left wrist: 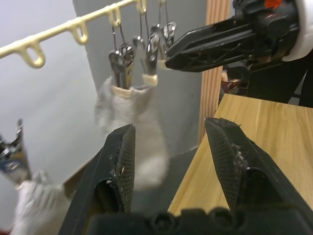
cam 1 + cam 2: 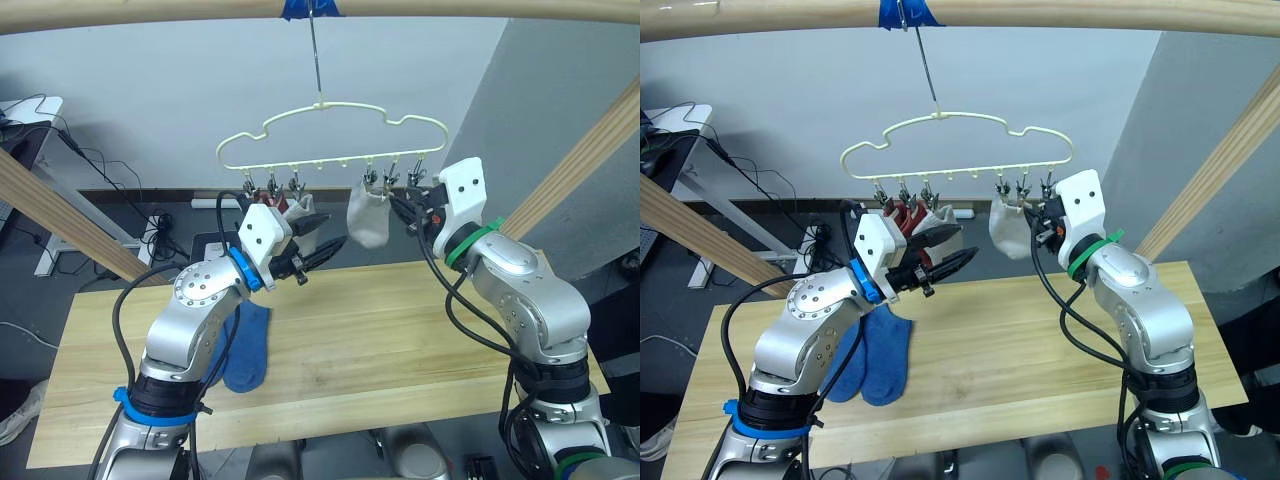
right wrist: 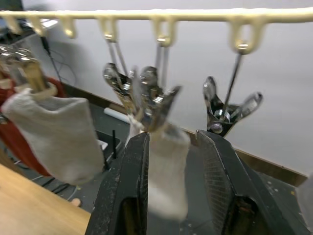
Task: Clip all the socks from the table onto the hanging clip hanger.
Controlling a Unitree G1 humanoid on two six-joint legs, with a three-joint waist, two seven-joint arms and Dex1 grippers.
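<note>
Four socks already clipped along the clip hanger (image 2: 330,135): rust-red pair (image 2: 902,214) and one light grey at left, another grey sock (image 2: 368,220) at right. Blue socks (image 2: 872,352) lying limp on the table (image 2: 400,330), near left. Left gripper (image 2: 940,252) spread and empty; right gripper (image 3: 171,181) partly closed beside the grey sock's clip. Soft, light knit, likely floppy; best pinched at the cuff.
</note>
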